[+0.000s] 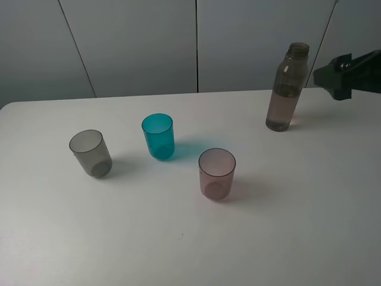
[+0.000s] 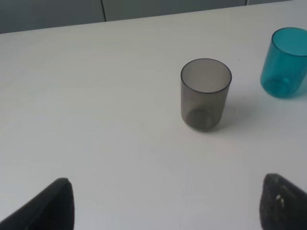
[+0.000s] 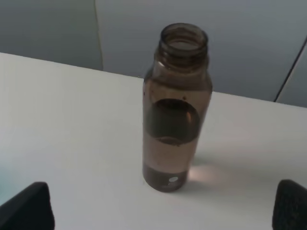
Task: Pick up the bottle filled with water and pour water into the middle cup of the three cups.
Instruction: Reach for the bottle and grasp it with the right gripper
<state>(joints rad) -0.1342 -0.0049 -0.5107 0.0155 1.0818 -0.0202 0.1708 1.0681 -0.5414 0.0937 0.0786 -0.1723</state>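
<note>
While the smoky translucent plastic bottle stands upright on the white desk, right pincer and left pincer sit released.

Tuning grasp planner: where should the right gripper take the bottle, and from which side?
Probably mid-body, below the shoulder, level, from the right-arm side, where the open right gripper sits. The bottle stands upright, slim, round, uncapped: keep it vertical.
</note>
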